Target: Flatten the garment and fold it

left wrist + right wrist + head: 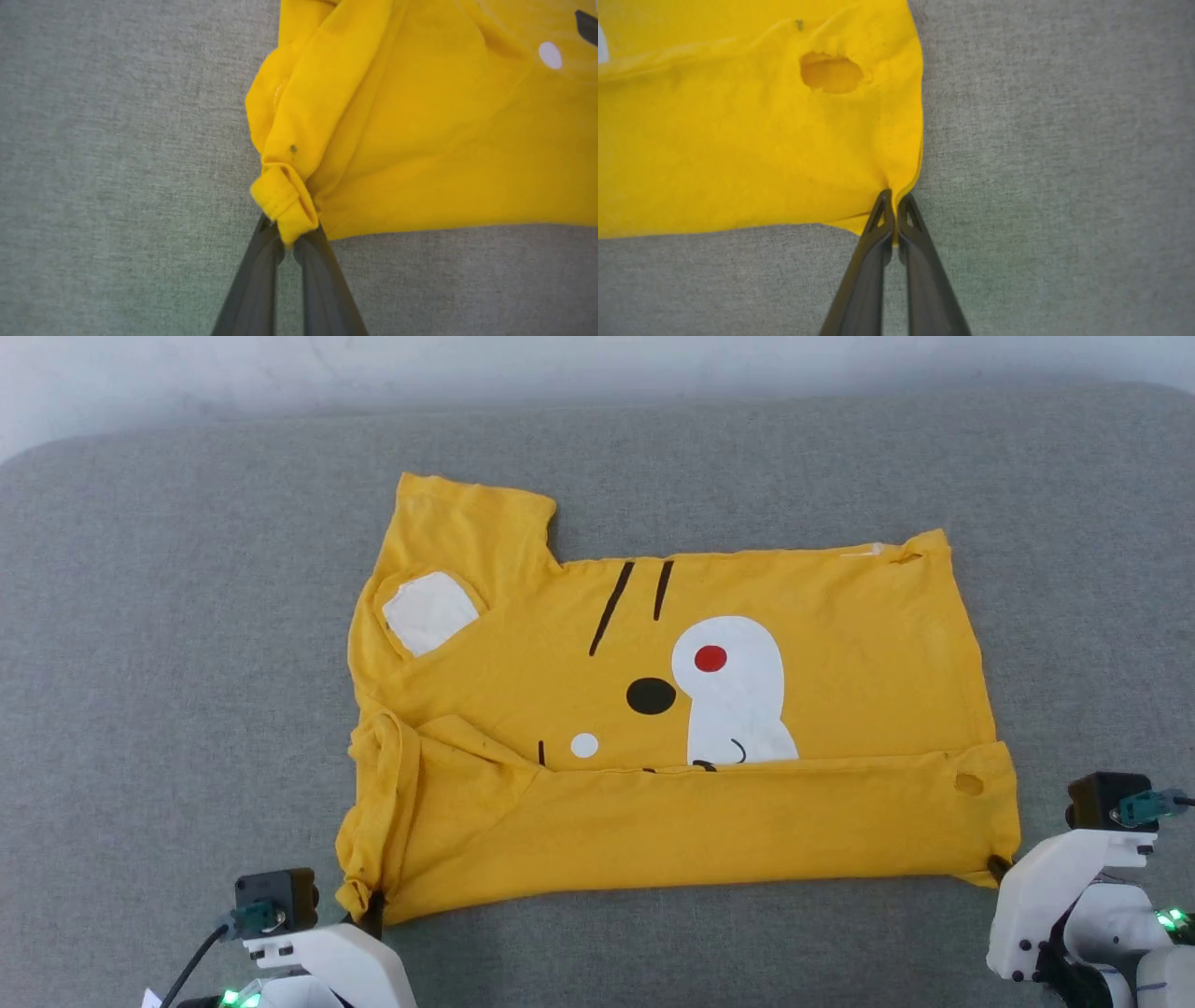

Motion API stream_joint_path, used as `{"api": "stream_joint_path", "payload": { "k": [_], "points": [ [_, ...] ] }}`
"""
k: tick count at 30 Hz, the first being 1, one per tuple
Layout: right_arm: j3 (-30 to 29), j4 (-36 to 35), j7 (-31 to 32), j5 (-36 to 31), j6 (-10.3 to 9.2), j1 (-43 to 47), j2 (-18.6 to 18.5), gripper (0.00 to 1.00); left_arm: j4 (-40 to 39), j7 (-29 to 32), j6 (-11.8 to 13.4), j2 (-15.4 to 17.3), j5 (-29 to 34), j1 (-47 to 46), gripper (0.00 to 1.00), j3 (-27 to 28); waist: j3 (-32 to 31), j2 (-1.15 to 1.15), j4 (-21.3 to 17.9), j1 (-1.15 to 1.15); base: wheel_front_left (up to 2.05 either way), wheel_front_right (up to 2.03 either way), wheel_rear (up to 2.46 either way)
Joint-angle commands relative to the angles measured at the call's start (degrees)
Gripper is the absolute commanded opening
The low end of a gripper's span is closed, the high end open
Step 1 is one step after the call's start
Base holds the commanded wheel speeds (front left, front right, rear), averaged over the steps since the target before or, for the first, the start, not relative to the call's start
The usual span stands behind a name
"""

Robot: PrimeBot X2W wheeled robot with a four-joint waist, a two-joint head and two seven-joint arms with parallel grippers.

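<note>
The garment is a mustard-yellow T-shirt lying on the grey surface, its near edge folded up over the front in a long band. White patches, black marks and a red dot show on it. My left gripper is shut on the garment's near left corner, a bunched hem pinched between the dark fingers. My right gripper is shut on the near right corner, just below a small hole in the cloth.
The grey fabric surface spreads wide on all sides of the shirt. A pale wall runs behind its far edge. My white forearms show at the lower left and lower right.
</note>
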Motion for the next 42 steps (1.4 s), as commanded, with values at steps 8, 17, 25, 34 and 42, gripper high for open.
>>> {"api": "stream_joint_path", "payload": {
  "k": [8, 17, 25, 34, 42],
  "points": [
    [0.14, 2.85, -5.76, 2.29, -0.12, -0.15, -0.07, 1.0, 1.93, -1.0, -0.47, -0.86, -1.16, 0.26, 1.0, -0.17, -1.83, 0.0, 0.26, 0.01, 0.0, 0.0, 0.0],
    [2.26, -1.33, -21.39, 3.72, -0.12, 2.2, -0.07, 1.0, -1.57, -12.75, -1.52, 0.59, 3.06, -2.01, 1.0, 2.16, -4.62, 0.0, -0.04, 0.01, 0.0, 0.0, 0.0],
    [6.87, -6.12, -36.79, 2.54, -0.12, 1.85, -0.07, 1.0, -0.55, -20.33, -4.75, 2.86, 8.89, -12.3, 1.0, 1.56, -2.61, 0.0, -1.83, 0.01, 0.0, 0.0, 0.0],
    [12.87, -8.6, -46.52, 1.92, -0.12, -2.89, -2.06, 1.0, 10.48, -18.44, -13.65, 5.5, 10.84, -33.61, 1.0, -0.13, 6.34, 0.0, -6.29, 0.01, 0.0, 0.0, 0.0],
    [15.53, -9.32, -49.05, 2.75, -0.12, -8.16, -1.53, 1.0, 22.78, -6.63, -20.0, 7.93, 9.74, -52.19, 1.0, -0.77, 15.18, 0.0, -11.16, 0.01, 0.0, 0.0, 0.0]
  ]
}}
